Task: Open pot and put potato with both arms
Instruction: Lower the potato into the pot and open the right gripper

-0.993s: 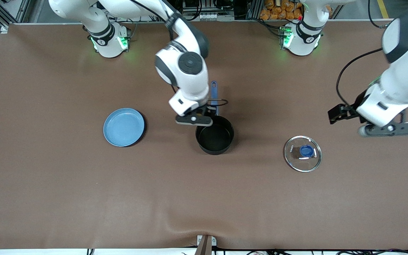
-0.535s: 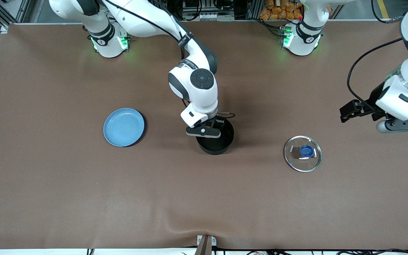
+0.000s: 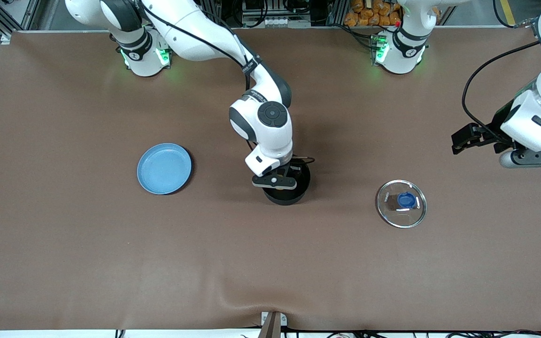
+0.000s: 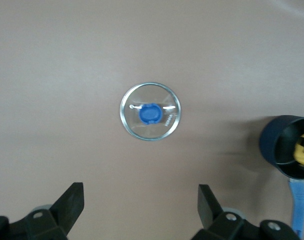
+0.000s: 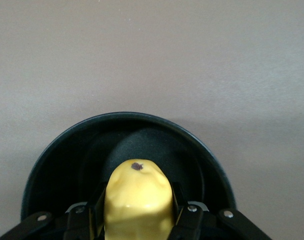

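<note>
Layout on the brown tabletop [image 3: 64, 263]. The right pincer [image 5: 137, 220] hangs over the small round black saucepan [image 3: 283, 196], its fingers closed on the oval yellow potato [image 5: 137, 200] above the pan's hollow. The flat round blue plate [image 3: 164, 168] lies beside that pincer toward the right arm's end. The left pincer [image 4: 140, 212], fingers spread, waits over bare tabletop near the round clear glass lid with blue knob [image 3: 401, 203], which rests between the two pincers.
</note>
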